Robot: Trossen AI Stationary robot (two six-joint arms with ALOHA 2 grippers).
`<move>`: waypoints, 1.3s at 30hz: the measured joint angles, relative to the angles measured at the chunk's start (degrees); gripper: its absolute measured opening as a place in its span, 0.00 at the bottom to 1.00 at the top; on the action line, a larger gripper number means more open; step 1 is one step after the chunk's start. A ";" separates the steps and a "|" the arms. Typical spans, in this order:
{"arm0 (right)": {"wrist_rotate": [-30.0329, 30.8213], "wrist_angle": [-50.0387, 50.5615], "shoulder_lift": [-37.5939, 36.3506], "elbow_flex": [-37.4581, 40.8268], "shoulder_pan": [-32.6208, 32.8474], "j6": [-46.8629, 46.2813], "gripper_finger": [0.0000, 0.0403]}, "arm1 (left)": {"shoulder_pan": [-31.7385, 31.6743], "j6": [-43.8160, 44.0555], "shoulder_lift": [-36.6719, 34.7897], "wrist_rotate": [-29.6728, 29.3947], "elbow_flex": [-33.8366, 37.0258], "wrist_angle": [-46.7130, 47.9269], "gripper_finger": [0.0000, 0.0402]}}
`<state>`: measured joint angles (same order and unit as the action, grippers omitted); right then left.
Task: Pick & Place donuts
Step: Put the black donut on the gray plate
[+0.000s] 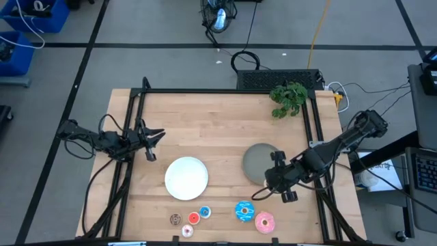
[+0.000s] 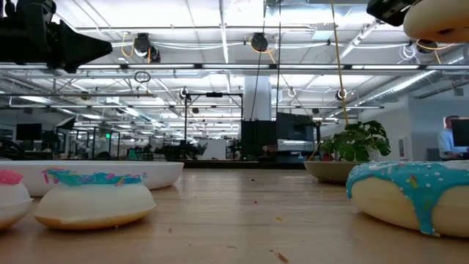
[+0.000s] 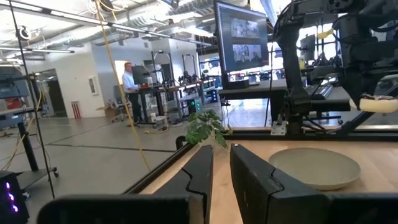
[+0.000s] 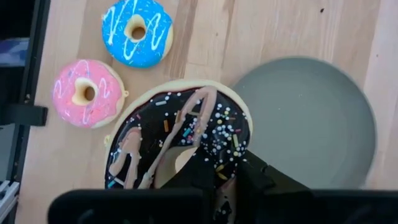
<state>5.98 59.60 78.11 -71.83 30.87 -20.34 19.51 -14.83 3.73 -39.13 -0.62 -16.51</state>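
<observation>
High view: the right gripper hangs at the grey plate's 5 o'clock edge. On the table's near side lie the blue donut and the pink donut; four tiny donuts sit at the white plate's 6 o'clock. The left gripper waits at the table's 9 o'clock side.

Low view: the blue donut fills the right foreground; two tiny donuts sit at left before the white plate.

Left wrist view: the left gripper fingers stand nearly together with nothing between them — the grey plate lies ahead.

Right wrist view: the right gripper is clamped on the sprinkled dark brown donut, held above the table beside the grey plate — the blue donut and pink donut lie at its 10 o'clock.
</observation>
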 joint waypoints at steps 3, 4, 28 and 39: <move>0.11 0.00 0.02 0.00 -0.02 0.00 0.05 | 0.02 0.00 0.00 0.00 0.00 0.00 0.16; 0.13 -0.04 0.02 0.00 -0.02 0.00 0.05 | 0.00 -0.05 0.00 0.00 0.00 0.00 0.16; 4.23 -3.15 0.02 2.18 -28.98 17.11 0.05 | 0.01 0.04 0.00 0.00 0.00 -0.02 0.16; -6.42 -15.70 0.04 16.66 -37.34 19.19 0.05 | 0.02 -0.07 0.00 -0.02 0.00 0.00 0.16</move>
<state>-0.44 43.90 78.15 -55.17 -6.47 -1.15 19.53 -14.90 3.73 -39.16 -0.62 -16.51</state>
